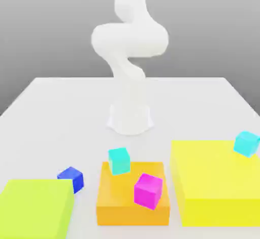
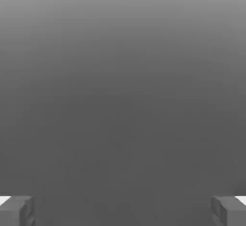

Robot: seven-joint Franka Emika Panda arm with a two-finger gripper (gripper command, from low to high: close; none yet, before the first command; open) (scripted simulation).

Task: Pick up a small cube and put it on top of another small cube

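The small deep-blue cube [image 1: 71, 178] rests on the white table, at the back right corner of a lime block. One small cyan cube [image 1: 119, 160] sits tilted on the back left edge of an orange block. A second cyan cube [image 1: 247, 143] sits on the far right corner of a yellow block. In the hand view my gripper [image 2: 123, 210] is open: its two grey fingertips [image 2: 17, 210] stand far apart with nothing between them, against a plain grey background. The white arm [image 1: 129, 55] rises from its base at the table's middle.
A magenta cube [image 1: 148, 190] lies on the flat orange block [image 1: 127, 210]. The large yellow block [image 1: 213, 187] is at the exterior view's right, the lime block [image 1: 33, 207] at its left. The white table [image 1: 61, 111] extends behind them.
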